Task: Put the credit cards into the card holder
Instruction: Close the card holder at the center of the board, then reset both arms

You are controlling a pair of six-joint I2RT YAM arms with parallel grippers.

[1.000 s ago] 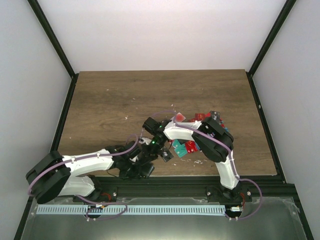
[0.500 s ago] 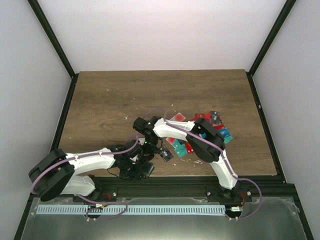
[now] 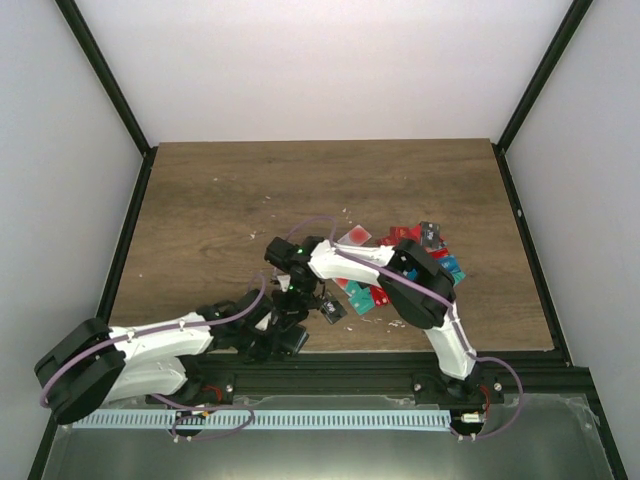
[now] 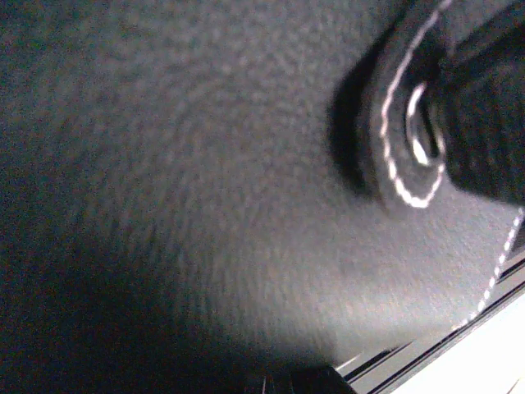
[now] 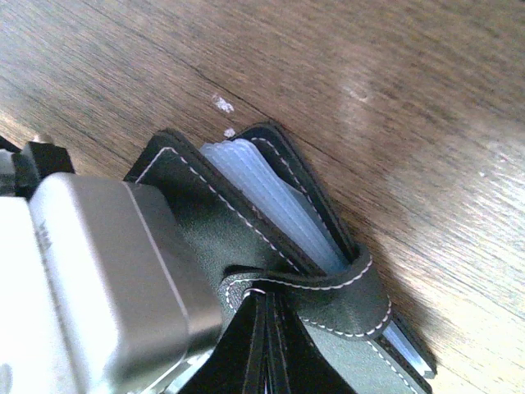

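The card holder sits at the near edge of the counter, just ahead of the gap between the two arm bases. Both arms meet over it.

The left end effector is clenched. Its wrist view is mostly filled with black stitched leather, so it appears to be gripping the holder's cover from the near-left side. The right end effector reaches back across from the right and is also clenched. Its dark fingertips meet where the snap tab curls over the open edge, and it looks to be pinching that tab. A grey metal block beside the holder is probably part of the left wrist.

In the right wrist view the holder lies on a diagonal, long axis running from upper left to lower right. Its covers are parted enough that the pale blue sleeves fan out toward the bare wood.

The credit cards lie in a loose heap of red, teal and white pieces. None can be seen in the sleeves.

The coming move turns on one relation. The heap is to the holder's right, close under the right arm's forearm and elbow, and well off the left arm's line. The right arm is therefore the nearer one to fetch a card, which would mean letting go of the tab while the left keeps the holder steady. A card would probably have to arrive aligned with that diagonal to slide into a sleeve.
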